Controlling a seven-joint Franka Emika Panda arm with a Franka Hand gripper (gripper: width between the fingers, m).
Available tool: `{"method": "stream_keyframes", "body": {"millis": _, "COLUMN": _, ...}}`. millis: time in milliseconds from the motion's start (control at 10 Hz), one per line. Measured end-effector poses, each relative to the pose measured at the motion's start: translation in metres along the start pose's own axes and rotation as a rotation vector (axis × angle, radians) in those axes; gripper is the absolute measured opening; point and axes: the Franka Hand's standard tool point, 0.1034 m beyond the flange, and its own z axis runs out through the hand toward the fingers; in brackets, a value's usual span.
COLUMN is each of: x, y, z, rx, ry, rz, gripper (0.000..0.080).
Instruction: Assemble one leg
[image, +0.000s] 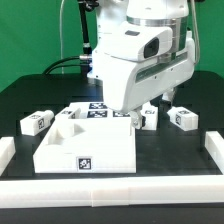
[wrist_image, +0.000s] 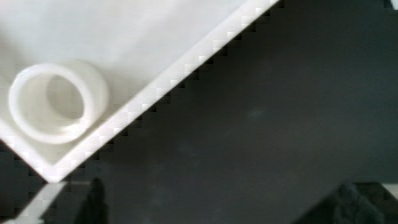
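Four white legs with black-and-white tags lie on the black table in the exterior view: one at the left (image: 37, 122), one by the panel's back left corner, one just right of the gripper (image: 150, 117), and one further right (image: 183, 118). The large white tray-like panel (image: 85, 152) stands at the front centre. My gripper (image: 128, 112) hangs low over the panel's back right corner. In the wrist view the gripper (wrist_image: 217, 192) is open and empty, its dark fingertips (wrist_image: 80, 200) wide apart over bare black table, beside the panel's edge (wrist_image: 169, 85) and a round corner socket (wrist_image: 57, 100). No leg shows in the wrist view.
The marker board (image: 95, 110) lies flat behind the panel. White rails border the table at the exterior view's left (image: 5, 150), right (image: 214, 150) and front (image: 110, 190). A green backdrop stands behind.
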Motion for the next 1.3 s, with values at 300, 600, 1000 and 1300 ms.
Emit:
{"method": "stream_keyframes", "body": {"millis": 300, "x": 0.0, "y": 0.0, "z": 0.0, "rx": 0.0, "ry": 0.0, "rz": 0.001, "gripper": 0.065}}
{"method": "stream_keyframes", "body": {"millis": 600, "x": 0.0, "y": 0.0, "z": 0.0, "rx": 0.0, "ry": 0.0, "rz": 0.001, "gripper": 0.065}}
{"method": "stream_keyframes", "body": {"millis": 1000, "x": 0.0, "y": 0.0, "z": 0.0, "rx": 0.0, "ry": 0.0, "rz": 0.0, "gripper": 0.065}}
{"method": "stream_keyframes", "body": {"millis": 1300, "x": -0.031, "y": -0.007, "z": 0.011, "rx": -0.066, "ry": 0.069, "rz": -0.206, "gripper": 0.065}}
